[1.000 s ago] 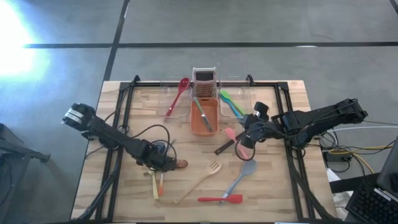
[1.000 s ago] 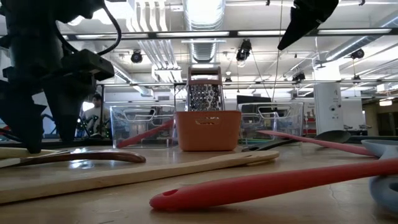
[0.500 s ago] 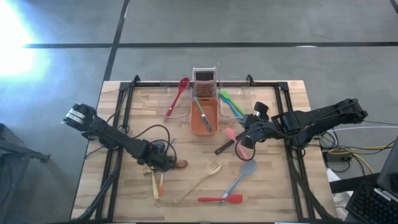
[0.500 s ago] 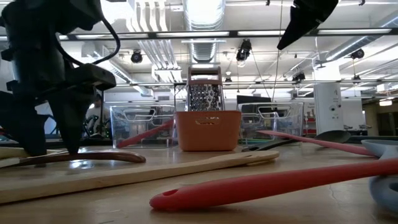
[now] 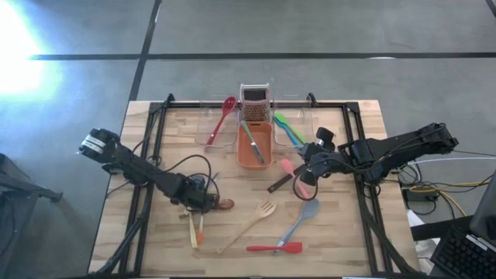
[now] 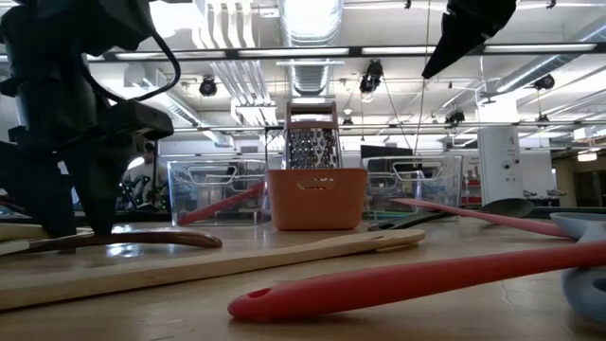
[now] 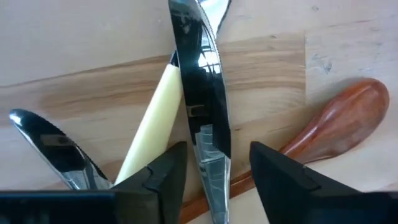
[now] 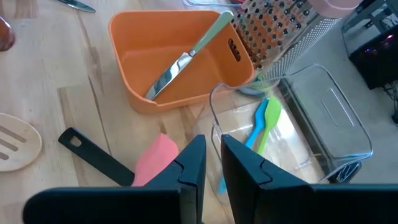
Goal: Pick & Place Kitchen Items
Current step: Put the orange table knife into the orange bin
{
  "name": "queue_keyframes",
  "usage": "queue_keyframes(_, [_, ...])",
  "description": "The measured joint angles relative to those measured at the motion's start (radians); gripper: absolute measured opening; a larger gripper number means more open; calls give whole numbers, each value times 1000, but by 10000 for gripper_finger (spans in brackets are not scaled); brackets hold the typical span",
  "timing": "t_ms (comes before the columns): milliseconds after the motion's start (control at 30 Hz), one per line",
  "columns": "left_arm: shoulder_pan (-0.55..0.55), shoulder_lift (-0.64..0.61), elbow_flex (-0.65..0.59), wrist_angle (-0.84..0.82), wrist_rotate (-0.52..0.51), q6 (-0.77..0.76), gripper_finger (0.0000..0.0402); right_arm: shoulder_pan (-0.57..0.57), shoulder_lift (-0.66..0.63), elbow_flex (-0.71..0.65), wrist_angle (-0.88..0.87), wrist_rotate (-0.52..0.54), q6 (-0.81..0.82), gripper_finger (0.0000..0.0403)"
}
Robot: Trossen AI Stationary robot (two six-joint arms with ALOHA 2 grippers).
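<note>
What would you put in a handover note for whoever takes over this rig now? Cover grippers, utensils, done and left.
Left gripper: open, astride a knife blade on the table, beside the wooden spoon.
Right gripper: shut, empty, above the pink spatula.
Done: knife in orange tub; red spoon, green spatula, blue spatula in clear tubs.
To do: wooden fork, red spatula, grey-blue spoon, black-handled tool.

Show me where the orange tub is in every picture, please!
High view: the orange tub sits mid-table, toward the far edge.
Low view: the tub stands in the middle, at the back.
Left wrist view: not in it.
Right wrist view: the tub is ahead, with a knife lying inside.
Shared landmark: the metal grater just behind the tub.
</note>
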Motion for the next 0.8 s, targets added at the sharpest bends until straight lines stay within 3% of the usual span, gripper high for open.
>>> queue_keyframes(333, [5,1,-33,0,-76,33,123,0,0,-7,8,0,0,45])
queue_keyframes(800, [7,66,-62,55,-54,72,117,-1,0,-8,17,0,-12,43])
